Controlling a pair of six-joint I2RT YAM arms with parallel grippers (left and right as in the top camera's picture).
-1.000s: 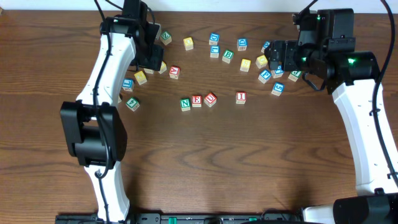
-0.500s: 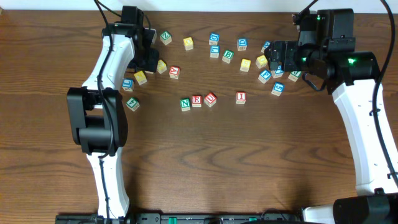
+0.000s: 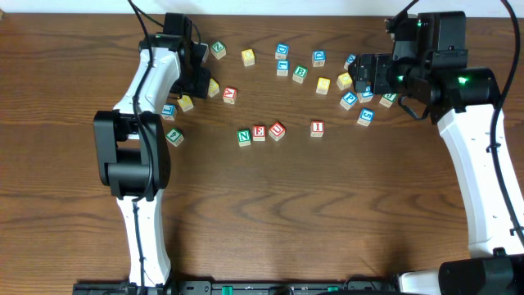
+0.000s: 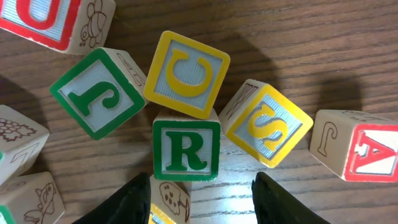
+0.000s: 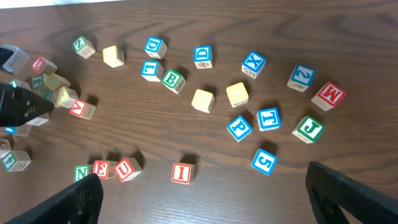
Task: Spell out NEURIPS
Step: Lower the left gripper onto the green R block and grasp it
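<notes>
Left arm's elbow has drawn in toward the far-left cube cluster.
The left gripper hangs with its fingers parted wider than the green-framed R cube, just short of it and gripping nothing. The N-E-U row lies centrally, with the I cube apart to one side. The right gripper gapes wide, empty.

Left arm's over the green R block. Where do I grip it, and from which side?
Come straight down on the green R block and pinch its two bare side faces, which the left gripper straddles. The yellow C block crowds its far edge and the yellow S block one far corner, so keep to the near half.
</notes>
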